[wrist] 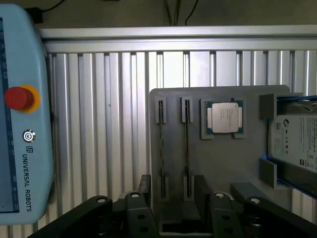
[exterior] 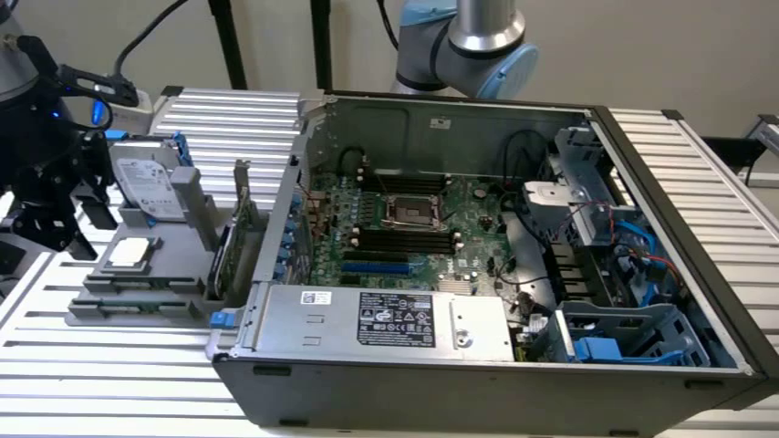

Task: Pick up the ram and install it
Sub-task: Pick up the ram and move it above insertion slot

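The hand (wrist: 173, 198) hangs over the grey tray (wrist: 218, 163) that stands on the slatted bench (exterior: 122, 383) at the exterior view's left, beside the open computer case (exterior: 426, 392). Its two black fingers (wrist: 144, 191) are spread wide and hold nothing. The ram (wrist: 161, 141) has not been lifted: it stands on its thin edge in the tray, each end caught in a small slotted post. That is probably why it is stored this way, since the long flat faces stay free for the fingers to close on from above. A second stick (wrist: 186, 141) stands just beside it in the same kind of holder, parallel and apart. The gap between the fingers looks broad enough to span both, and I cannot tell which of the two the hand is lined up on. Also on the tray, past the sticks, the square silver processor (wrist: 223, 118) lies flat in its own pocket, and a hard drive (wrist: 294, 144) sits in a blue-edged cradle, so each part has a fixed place. Inside the case, the black memory slots (exterior: 389, 239) on the motherboard (exterior: 365, 205) look empty — by my judgement the task is at its start, with the hand set for the pick and the install not begun. A teach pendant (wrist: 20, 148) with a red stop button (wrist: 17, 97) lies on the bench near the tray.
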Available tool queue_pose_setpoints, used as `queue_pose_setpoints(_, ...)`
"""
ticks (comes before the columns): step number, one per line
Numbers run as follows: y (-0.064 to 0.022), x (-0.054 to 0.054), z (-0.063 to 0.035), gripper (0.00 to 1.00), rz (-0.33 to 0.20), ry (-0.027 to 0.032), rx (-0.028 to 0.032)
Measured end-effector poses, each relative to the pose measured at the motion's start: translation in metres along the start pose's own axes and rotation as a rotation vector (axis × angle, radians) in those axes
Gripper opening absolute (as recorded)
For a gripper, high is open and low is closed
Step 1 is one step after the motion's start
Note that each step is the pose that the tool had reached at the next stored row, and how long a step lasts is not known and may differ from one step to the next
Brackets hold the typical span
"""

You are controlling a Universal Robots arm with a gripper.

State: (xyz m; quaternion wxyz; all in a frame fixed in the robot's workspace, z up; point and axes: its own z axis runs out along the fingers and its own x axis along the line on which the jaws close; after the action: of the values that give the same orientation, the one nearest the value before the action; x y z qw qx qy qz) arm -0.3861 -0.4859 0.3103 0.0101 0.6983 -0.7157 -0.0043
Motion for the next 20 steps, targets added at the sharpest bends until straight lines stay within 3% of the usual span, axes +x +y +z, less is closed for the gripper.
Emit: queue_pose_setpoints(20,-0.0007,0.0,0.0346,0.48,-0.008,0.0001,0.0003)
